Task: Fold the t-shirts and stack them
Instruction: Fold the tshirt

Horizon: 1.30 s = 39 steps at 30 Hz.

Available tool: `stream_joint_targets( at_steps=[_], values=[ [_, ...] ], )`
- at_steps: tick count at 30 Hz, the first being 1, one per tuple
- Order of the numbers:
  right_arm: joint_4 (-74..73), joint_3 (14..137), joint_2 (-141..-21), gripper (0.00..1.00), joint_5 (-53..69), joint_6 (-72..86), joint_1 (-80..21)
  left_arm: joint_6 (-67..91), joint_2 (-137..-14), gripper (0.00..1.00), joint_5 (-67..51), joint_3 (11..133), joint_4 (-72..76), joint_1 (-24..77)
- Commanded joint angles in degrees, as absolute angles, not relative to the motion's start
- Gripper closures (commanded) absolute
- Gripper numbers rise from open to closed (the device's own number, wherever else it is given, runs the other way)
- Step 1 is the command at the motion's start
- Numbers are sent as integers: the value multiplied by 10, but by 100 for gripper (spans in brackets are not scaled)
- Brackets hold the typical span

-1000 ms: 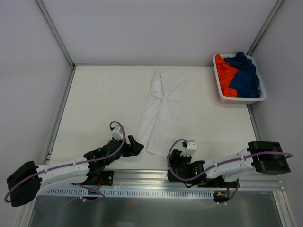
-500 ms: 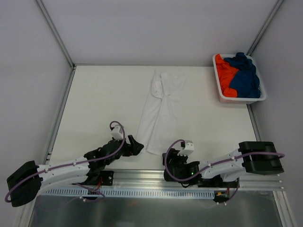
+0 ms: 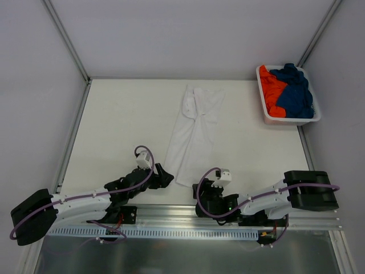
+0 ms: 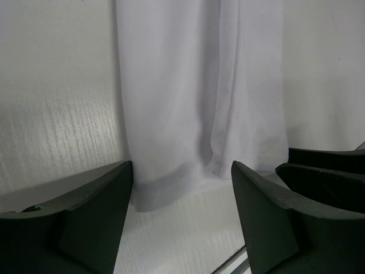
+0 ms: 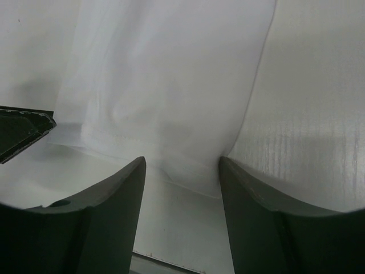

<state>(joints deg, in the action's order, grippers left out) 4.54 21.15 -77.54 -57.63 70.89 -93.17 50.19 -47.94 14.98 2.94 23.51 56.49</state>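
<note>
The white t-shirt (image 3: 193, 134) lies folded lengthwise into a long strip on the table, collar end far, hem near. My left gripper (image 3: 162, 174) is open at the hem's left corner, the cloth edge (image 4: 171, 188) between its fingers. My right gripper (image 3: 199, 190) is open at the hem's right corner (image 5: 188, 171), which sits between its fingers. The orange t-shirt (image 3: 270, 91) and the dark blue t-shirt (image 3: 293, 91) lie crumpled in the white basket (image 3: 288, 120) at the far right.
The table's near edge with a metal rail (image 3: 188, 214) runs just behind both grippers. Frame posts (image 3: 71, 131) line the table's left and right sides. My right gripper's finger shows at the right edge of the left wrist view (image 4: 325, 171).
My right gripper has slid left along the near edge toward the shirt's hem. My left gripper has edged slightly forward. The shirt has not moved.
</note>
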Motion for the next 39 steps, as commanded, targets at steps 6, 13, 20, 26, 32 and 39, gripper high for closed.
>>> stream_joint_targets(
  at_steps=[6,13,20,26,32,39],
  values=[
    [33,213,-795,69,-519,700,-929,495,-501,75,154,32,207,556],
    [33,225,-815,95,-511,689,-929,496,-538,100,137,40,223,556],
    [-60,271,-834,100,-494,712,-949,499,-511,100,122,41,180,561],
    [-248,352,-841,100,-516,787,-1000,529,-425,100,159,70,25,602],
    [-384,413,-842,99,-532,846,-1029,575,-385,100,172,85,-63,634],
    [-461,443,-845,99,-565,862,-1028,549,-459,100,218,162,-89,639]
  ],
)
